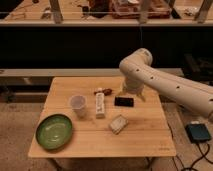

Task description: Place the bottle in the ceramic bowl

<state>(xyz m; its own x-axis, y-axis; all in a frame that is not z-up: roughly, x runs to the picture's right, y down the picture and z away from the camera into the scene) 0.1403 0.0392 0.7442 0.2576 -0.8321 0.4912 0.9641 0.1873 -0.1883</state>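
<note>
The small slim white bottle point(100, 106) lying on the wooden bench point(145, 136) looks light, hard and slippery, so the pale gripper point(126, 100) just beside it (jaws spread or not, I cannot tell) should pinch its middle.

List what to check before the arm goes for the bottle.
1. Bottle free to grasp: ok. It lies flat on the table with nothing on it.
2. Ceramic bowl ready: ok. It sits at the front left corner and looks empty.
3. Gripper at the bottle: not ok. It is over the back right of the table, beside the black object.
4. Room beside the bottle: not ok. The cup stands close on the bowl side.
5. Pale block clear of the bottle: ok. It lies apart from it, nearer the front.
</note>
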